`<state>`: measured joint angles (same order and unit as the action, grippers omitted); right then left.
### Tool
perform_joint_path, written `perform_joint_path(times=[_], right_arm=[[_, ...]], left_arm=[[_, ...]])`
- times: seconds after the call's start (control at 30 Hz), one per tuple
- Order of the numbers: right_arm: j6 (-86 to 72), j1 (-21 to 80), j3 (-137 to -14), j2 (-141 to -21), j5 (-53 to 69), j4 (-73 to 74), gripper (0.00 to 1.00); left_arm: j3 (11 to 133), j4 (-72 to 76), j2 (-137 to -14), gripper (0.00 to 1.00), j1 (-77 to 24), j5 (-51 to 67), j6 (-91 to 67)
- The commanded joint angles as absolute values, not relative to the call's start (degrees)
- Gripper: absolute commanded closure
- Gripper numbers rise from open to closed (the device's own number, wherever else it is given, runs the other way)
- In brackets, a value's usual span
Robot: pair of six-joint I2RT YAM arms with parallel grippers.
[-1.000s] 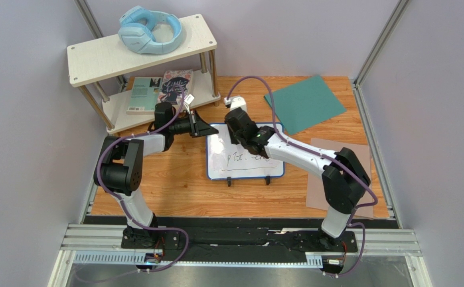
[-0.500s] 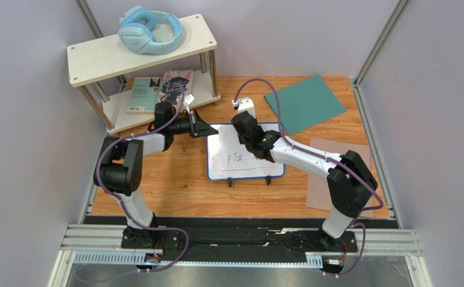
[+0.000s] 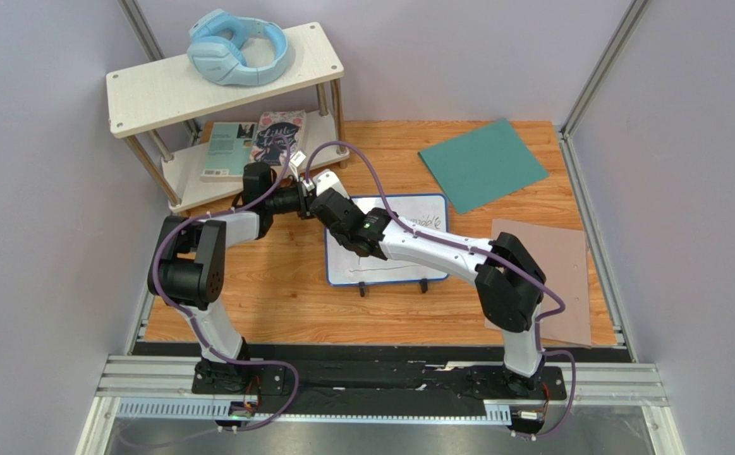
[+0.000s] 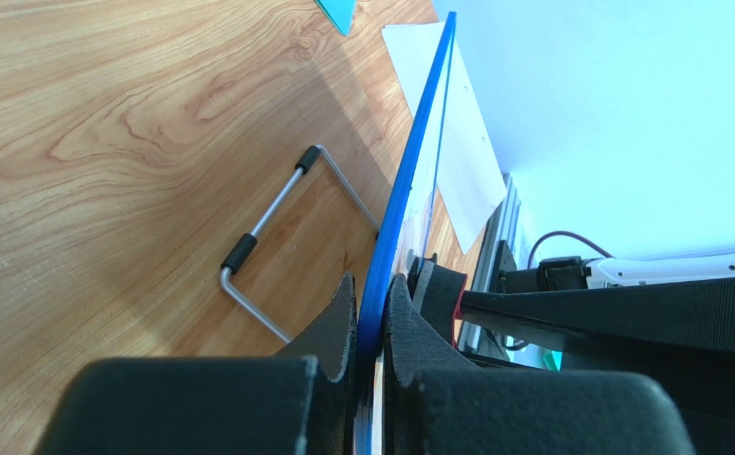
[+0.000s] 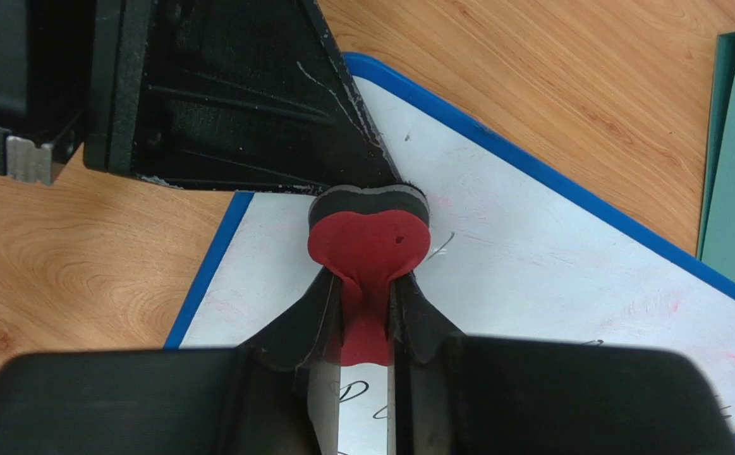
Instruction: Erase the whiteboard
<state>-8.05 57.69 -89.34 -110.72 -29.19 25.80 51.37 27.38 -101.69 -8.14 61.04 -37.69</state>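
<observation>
Top external: whiteboard (image 3: 390,268) lengthwise left-right, left fingers (image 4: 338,327) clamped on its edge, right fingers (image 5: 309,322) squeezing red eraser (image 5: 369,232).

The right arm (image 3: 428,245) hides part of the whiteboard (image 3: 385,272); its writing seems illegibly small.

One whiteboard (image 3: 380,273), one eraser (image 5: 368,227), one headset (image 3: 238,45), one teal sheet (image 3: 482,163), one mat (image 3: 561,275), perhaps two books (image 3: 231,149) (image 3: 278,133).

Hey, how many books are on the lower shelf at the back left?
2. A green book lies on the left of the lower shelf, a dark patterned book right beside it. The upper shelf covers part of the lower one, so more may be hidden.
</observation>
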Motion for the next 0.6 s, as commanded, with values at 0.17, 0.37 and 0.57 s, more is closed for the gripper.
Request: perform_joint_path(times=[0.17, 0.37, 0.57], right_arm=[[-11.6, 54.1, -85.3, -115.3, -26.5, 31.0, 1.00], [-15.6, 46.4, -75.8, -109.4, -28.9, 29.6, 1.00], [-18.4, 40.4, -68.4, -104.6, -30.8, 28.7, 1.00]], left_arm=[[51.5, 26.2, -100.5, 1.00, -9.4, 56.0, -29.8], [51.4, 26.0, -100.4, 1.00, -9.4, 55.8, -29.6], [51.5, 25.6, -100.5, 1.00, -9.4, 55.8, -29.5]])
